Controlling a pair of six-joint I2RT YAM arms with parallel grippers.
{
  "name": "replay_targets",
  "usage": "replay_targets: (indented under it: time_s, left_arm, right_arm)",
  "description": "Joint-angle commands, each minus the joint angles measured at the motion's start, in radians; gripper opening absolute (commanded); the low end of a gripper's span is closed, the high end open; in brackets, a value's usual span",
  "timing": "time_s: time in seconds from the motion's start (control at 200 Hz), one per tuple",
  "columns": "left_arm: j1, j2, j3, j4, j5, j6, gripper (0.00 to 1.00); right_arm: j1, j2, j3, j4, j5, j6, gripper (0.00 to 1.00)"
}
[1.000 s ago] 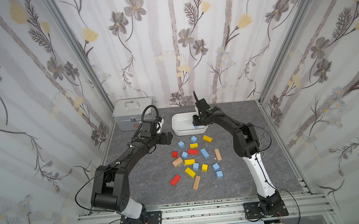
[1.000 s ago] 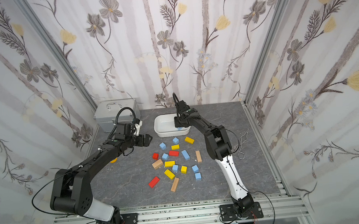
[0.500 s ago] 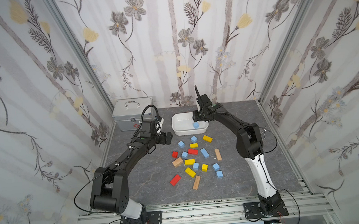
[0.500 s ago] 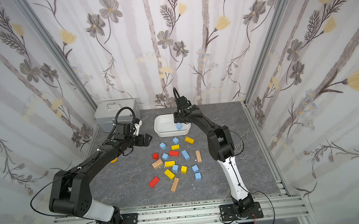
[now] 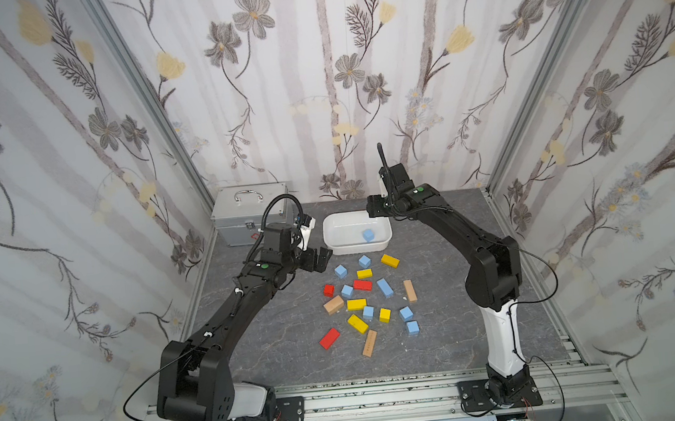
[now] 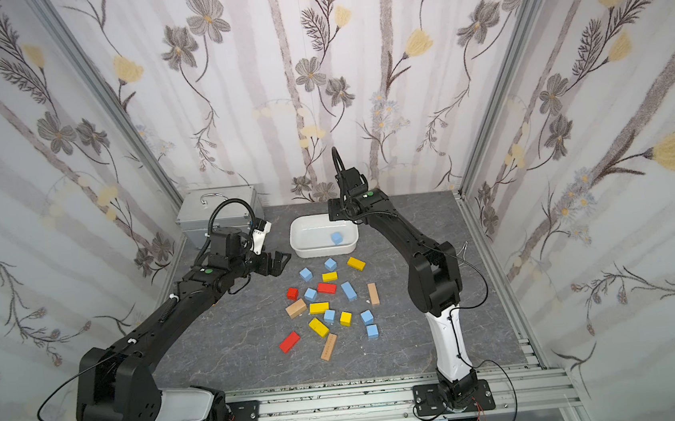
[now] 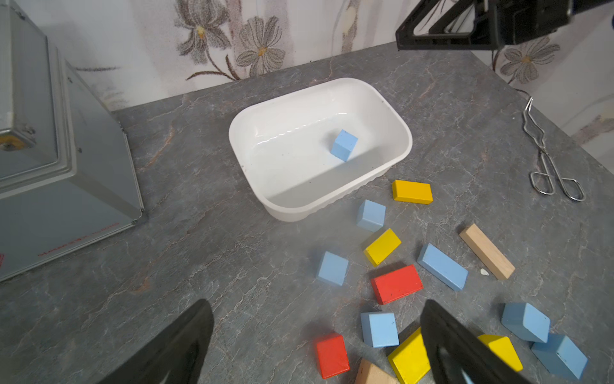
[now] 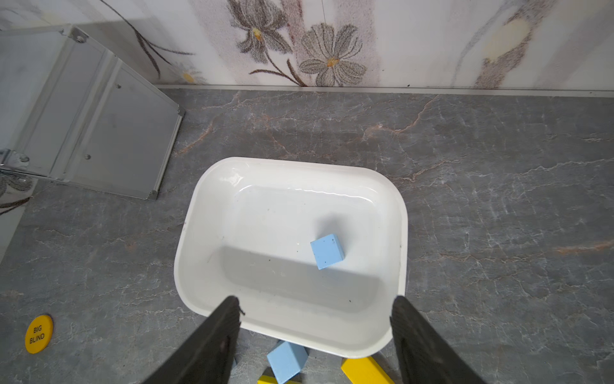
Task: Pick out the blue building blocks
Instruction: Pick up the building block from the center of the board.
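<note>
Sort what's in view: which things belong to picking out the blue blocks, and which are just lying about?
Job: white tub; blue cube in it; loose blue blocks on the table.

Lying about: yellow blocks; red blocks; tan blocks; metal case; tongs; yellow chip.

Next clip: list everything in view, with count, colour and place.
tub: one, white, back of table
blue building blocks: eight, light blue; one in tub, seven scattered before it
yellow blocks: five, yellow, in scatter
red blocks: three, red, in scatter
tan blocks: three, plain wood, in scatter
case: one, silver, back corner by left arm
tongs: one, metal, table edge by right arm
token: one, yellow, on table
left gripper: open, empty, near tub
right gripper: open, empty, above tub
</note>
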Motion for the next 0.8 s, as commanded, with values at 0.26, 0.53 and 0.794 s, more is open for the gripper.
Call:
replay_targets:
  time_s: [0.26, 0.53, 0.794]
  left_arm:
    - [-0.052, -0.092, -0.053, -0.025, 0.005, 0.052, 1.00]
    - [-0.084, -0.169, -0.109, -0.052, 0.033, 0.069, 1.00]
    - [-0.157, -0.220, -0.157, -0.099, 0.039, 0.078, 1.00]
  right_arm:
    - [0.053, -0.324, -0.377, 0.118, 0.070, 0.016, 0.74]
    - [0.105, -0.593, -0.698, 0.130, 0.092, 0.038, 0.76]
    - [0.187, -0.832, -0.924, 0.065, 0.115, 0.103, 0.84]
